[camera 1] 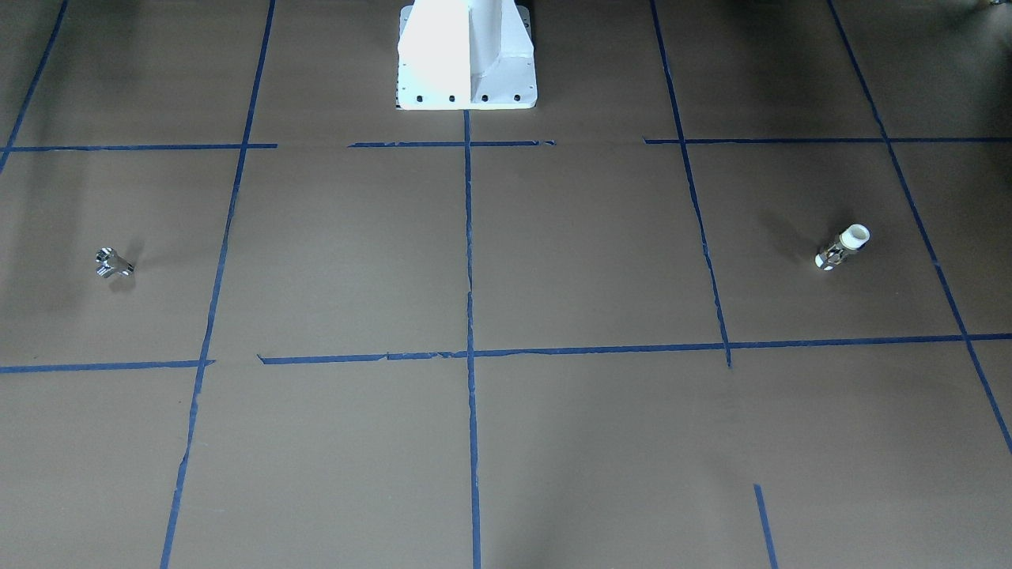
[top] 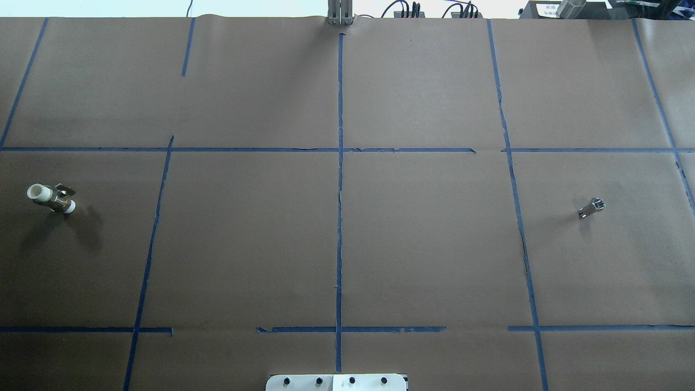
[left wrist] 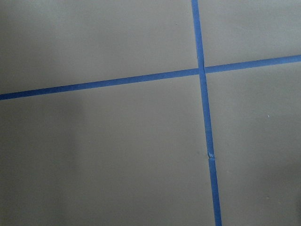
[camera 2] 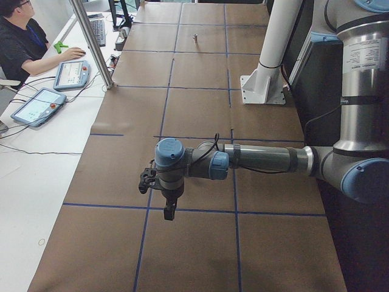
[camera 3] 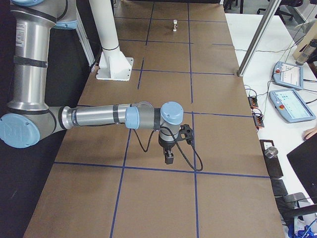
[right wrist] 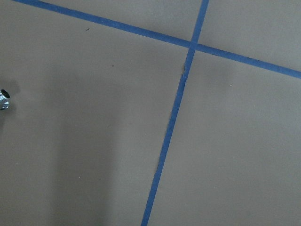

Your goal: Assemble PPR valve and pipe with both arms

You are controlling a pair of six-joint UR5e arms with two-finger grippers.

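Observation:
The pipe is a tiny chrome T-shaped fitting lying on the brown paper on my right side. It also shows in the overhead view [top: 591, 207], far off in the exterior left view [camera 2: 195, 38], and at the left edge of the right wrist view [right wrist: 3, 100]. The PPR valve, white ring end and metal body, lies on my left side [top: 50, 198] and shows far off in the exterior right view [camera 3: 175, 25]. My left gripper [camera 2: 169, 212] and my right gripper [camera 3: 169, 159] hang over the table's ends, fingers down. I cannot tell if they are open or shut.
Blue tape lines [top: 340, 217] divide the brown paper into squares. The white robot pedestal [camera 1: 466, 55] stands at the table's robot-side edge. A metal post [camera 2: 91, 42] and an operator [camera 2: 21, 42] with tablets are at the far side desk.

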